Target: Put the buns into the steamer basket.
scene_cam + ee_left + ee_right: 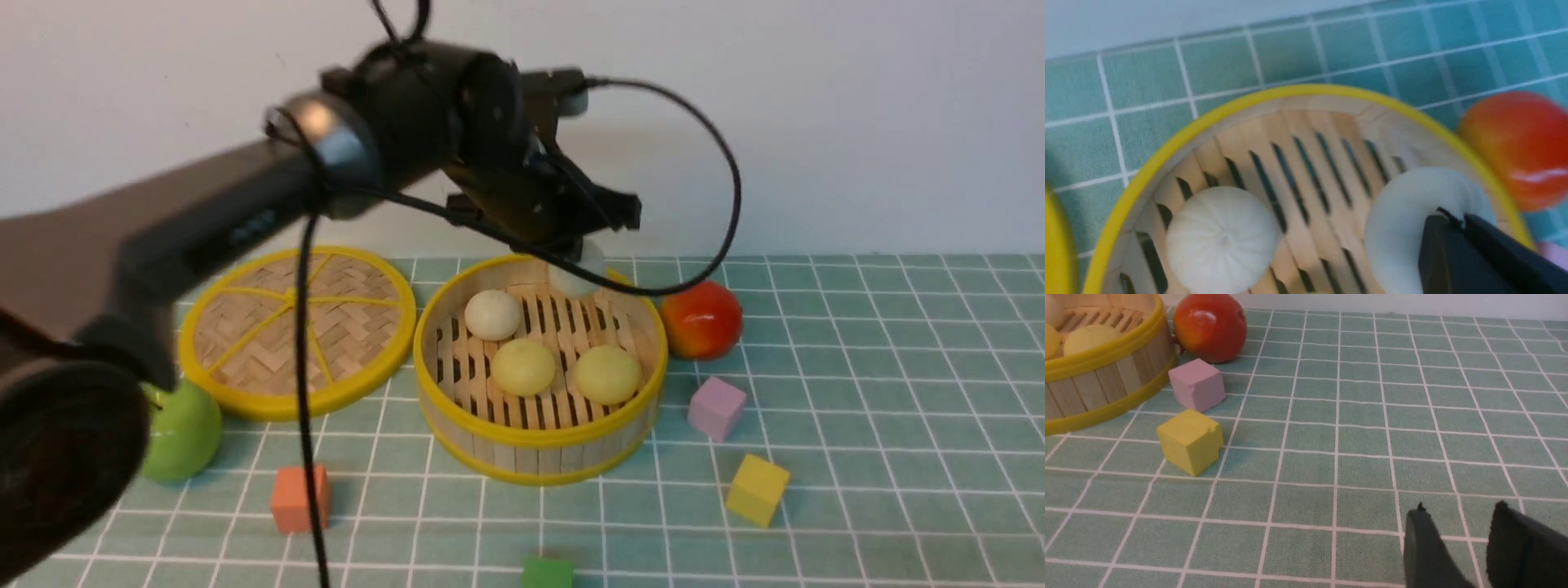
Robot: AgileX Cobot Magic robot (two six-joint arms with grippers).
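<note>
While my left gripper [1457, 228] is hanging over the far side of the steamer basket [540, 445], fingers closed on an off-white bun [1408, 220], three other buns [522, 366] are lying inside it, and my right gripper [1457, 522] is hovering, fingers slightly spread, empty.

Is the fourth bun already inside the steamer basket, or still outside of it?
Still outside. The fourth bun hangs above the far side of the steamer basket, held in the left gripper's fingers.
</note>
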